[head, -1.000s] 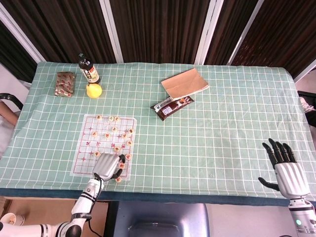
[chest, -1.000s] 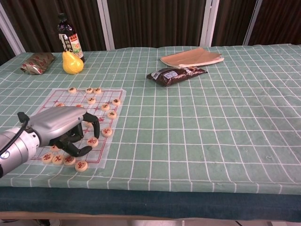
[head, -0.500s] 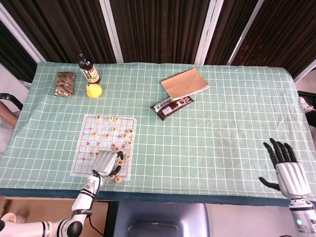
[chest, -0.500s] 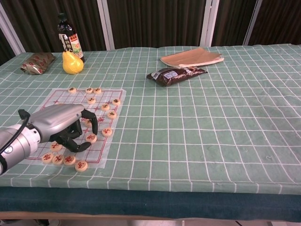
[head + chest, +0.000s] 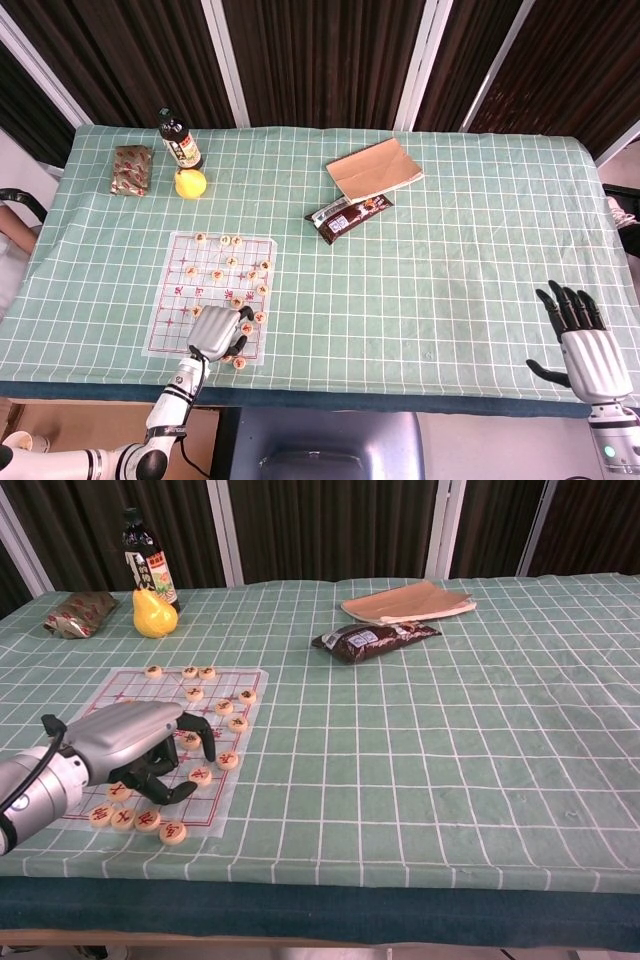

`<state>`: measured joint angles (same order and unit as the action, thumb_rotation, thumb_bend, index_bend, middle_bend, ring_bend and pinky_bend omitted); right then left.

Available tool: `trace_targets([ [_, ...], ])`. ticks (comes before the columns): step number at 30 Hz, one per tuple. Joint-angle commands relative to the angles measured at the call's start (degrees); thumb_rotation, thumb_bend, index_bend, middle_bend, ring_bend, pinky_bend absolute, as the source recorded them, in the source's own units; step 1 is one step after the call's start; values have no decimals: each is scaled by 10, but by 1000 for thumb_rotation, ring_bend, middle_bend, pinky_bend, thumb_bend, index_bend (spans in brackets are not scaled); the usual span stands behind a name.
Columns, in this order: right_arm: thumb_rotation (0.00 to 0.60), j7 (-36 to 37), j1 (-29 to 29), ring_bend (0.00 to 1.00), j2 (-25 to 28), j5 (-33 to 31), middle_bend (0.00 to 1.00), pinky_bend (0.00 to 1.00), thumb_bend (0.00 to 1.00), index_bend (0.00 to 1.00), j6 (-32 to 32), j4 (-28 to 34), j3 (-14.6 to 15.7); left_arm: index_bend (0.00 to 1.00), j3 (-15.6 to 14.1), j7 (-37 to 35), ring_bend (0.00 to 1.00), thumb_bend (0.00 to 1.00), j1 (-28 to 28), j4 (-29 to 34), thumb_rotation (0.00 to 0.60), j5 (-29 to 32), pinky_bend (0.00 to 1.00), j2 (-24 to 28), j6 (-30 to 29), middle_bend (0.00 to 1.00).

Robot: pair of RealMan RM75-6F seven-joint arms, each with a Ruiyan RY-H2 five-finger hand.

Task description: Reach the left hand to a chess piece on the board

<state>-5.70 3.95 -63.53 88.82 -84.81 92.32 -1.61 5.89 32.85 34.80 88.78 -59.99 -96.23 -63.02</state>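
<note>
A pale chess board [image 5: 168, 300] [image 5: 118, 687] lies front left on the green checked cloth, with several round tan pieces on it. My left hand [image 5: 218, 330] [image 5: 133, 744] arches over the board's near right part, fingers curled down and apart from the thumb. One piece [image 5: 200, 774] lies on the board between the fingertips and the thumb, and I see nothing gripped. A row of pieces [image 5: 122, 819] sits just below the hand. My right hand [image 5: 582, 342] hovers at the table's front right edge with fingers spread and holds nothing; it is absent from the chest view.
At the back left stand a dark bottle [image 5: 179, 140] [image 5: 145, 560], a yellow fruit [image 5: 190, 183] [image 5: 154, 613] and a snack packet [image 5: 131, 169] [image 5: 78, 613]. A brown paper bag [image 5: 374, 169] [image 5: 408, 601] and a dark wrapper [image 5: 348, 215] [image 5: 374, 639] lie mid-table.
My left hand has crept a little farther onto the board and slightly rightward. The right hand has stayed where it was.
</note>
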Motion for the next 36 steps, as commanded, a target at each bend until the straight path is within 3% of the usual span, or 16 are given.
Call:
trace_targets([
  [1, 600, 2, 0, 0, 2, 1, 0, 0, 150, 0, 1, 1, 1, 385, 0, 0, 1000, 358, 0, 4, 600, -5, 1000, 2, -3, 1000],
  [7, 600, 5, -1, 0, 3, 5, 0, 0, 150, 0, -2, 1, 2, 363, -12, -12, 1000, 353, -17, 69, 600, -74, 1000, 44, -55, 1000],
  [11, 600, 8, -3, 0, 4, 13, 0, 0, 149, 0, -6, 1, 6, 313, -39, -51, 1000, 348, -65, 154, 600, -187, 1000, 135, -152, 996],
  [12, 600, 8, -3, 0, 5, 15, 0, 0, 150, 0, -7, 1, 7, 282, -49, -63, 980, 343, -77, 168, 600, -208, 996, 159, -169, 952],
  [14, 600, 7, -4, 0, 5, 19, 0, 0, 150, 0, -8, 2, 10, 205, -77, -94, 807, 339, -110, 192, 600, -253, 897, 219, -211, 743],
  [16, 600, 1, -5, 0, 4, 22, 0, 0, 150, 0, -8, 2, 12, 107, -105, -114, 444, 346, -143, 195, 600, -285, 645, 266, -250, 399],
  [18, 600, -7, -5, 0, 2, 24, 0, 0, 150, 0, -6, 3, 14, 41, -139, -156, 208, 350, -185, 179, 600, -322, 445, 308, -299, 202],
  [21, 600, -20, -6, 0, 1, 23, 0, 0, 150, 0, -4, 6, 16, 0, -177, -255, 35, 355, -245, 118, 600, -351, 263, 334, -360, 64],
  [25, 600, -38, -4, 0, -1, 15, 0, 0, 149, 0, 6, 13, 16, 0, -191, -356, 0, 362, -289, 24, 600, -335, 191, 323, -375, 18],
  [31, 600, -48, -5, 0, -7, 14, 0, 0, 149, 0, 3, 14, 14, 0, -166, -369, 0, 377, -295, 13, 600, -311, 138, 330, -352, 0],
  [36, 600, -44, -7, 0, -7, 17, 0, 0, 150, 0, -3, 12, 14, 0, -164, -363, 0, 378, -295, 12, 600, -318, 137, 330, -339, 0],
])
